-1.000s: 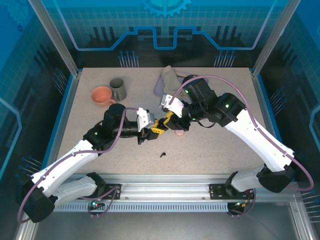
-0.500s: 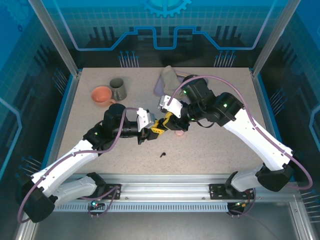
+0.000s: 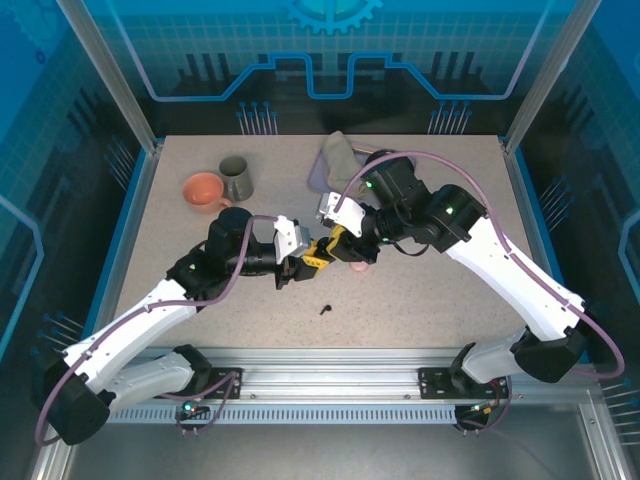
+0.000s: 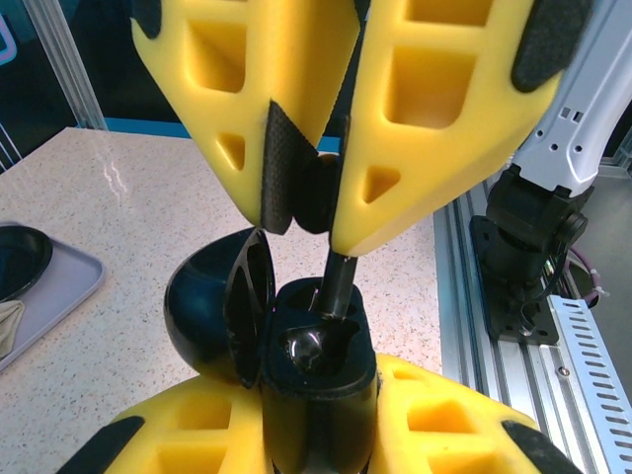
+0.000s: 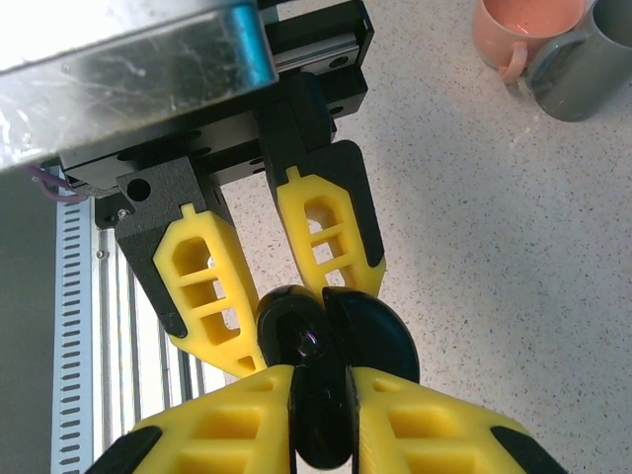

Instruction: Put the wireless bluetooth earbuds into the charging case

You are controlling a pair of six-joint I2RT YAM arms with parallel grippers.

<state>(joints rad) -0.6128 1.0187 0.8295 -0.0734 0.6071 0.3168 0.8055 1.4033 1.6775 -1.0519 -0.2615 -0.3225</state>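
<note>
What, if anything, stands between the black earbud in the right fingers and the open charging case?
Nothing visible does. The right gripper pinches the earbud directly over the charging case, which the left gripper holds. The earbud's stem tip is at the mouth of a well. The lid stands swung aside, off that path.

Mid-table is closed to you: the left gripper [image 3: 297,265], clamped on the open charging case [image 4: 311,346], meets the right gripper [image 3: 330,245], which pinches a black earbud [image 4: 336,278] above it. Far left stand an orange cup [image 3: 203,190] and grey mug [image 3: 237,178], side by side. Far centre lies a tray [image 3: 314,180] bearing a cloth [image 3: 340,155]. Your open lanes are the near strip of table [image 3: 420,305], broken by one loose earbud [image 3: 324,309], and the far-right corner.
</note>
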